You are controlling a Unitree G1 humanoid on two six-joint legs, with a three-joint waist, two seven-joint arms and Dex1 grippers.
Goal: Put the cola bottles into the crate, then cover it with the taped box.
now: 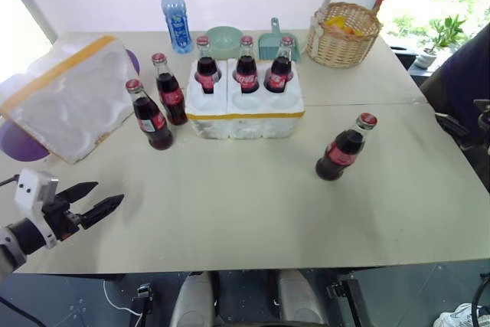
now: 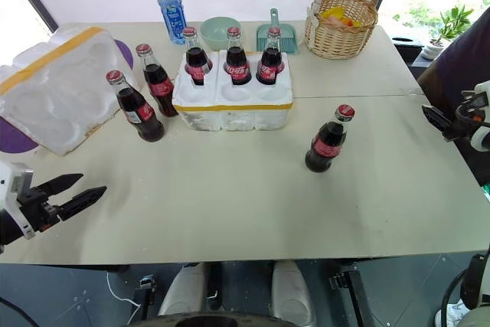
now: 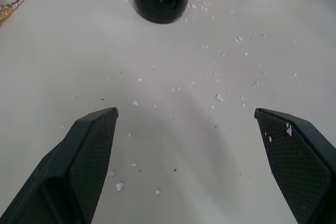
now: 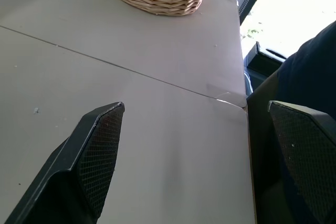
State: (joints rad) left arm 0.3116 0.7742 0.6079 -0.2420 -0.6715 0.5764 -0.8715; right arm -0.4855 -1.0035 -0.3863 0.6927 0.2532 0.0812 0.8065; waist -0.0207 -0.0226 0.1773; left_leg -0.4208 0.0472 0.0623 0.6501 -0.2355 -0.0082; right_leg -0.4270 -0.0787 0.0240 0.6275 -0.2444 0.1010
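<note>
Sitting in the back row of the low white foam crate (image 1: 245,105) with round holes and a yellow tape band are three small glass cola bottles (image 1: 246,65) with red caps and red labels. The front row of holes is empty. Two more bottles (image 1: 161,101) stand on the pale table (image 1: 253,212) just beside the crate's left side. One bottle (image 1: 342,148) stands alone, out to the right and nearer the robot. The big hollow white foam taped box (image 1: 65,97) with wide yellow tape lies tipped on its side at the left, well apart from the crate.

The left gripper (image 1: 92,201) hangs low over the near left edge of the table, with its two black fingers spread wide and nothing in them. The right gripper (image 2: 444,122) is at the far right edge, and it seems wide open and empty too, though it is hard to see well there.

Three bottles must go in next. They are tall and thin, so a bump from a finger could knock one over and make it roll. The two left bottles stand close together, so grabbing one could push the other. A bottle lowered crooked could miss its hole.
</note>
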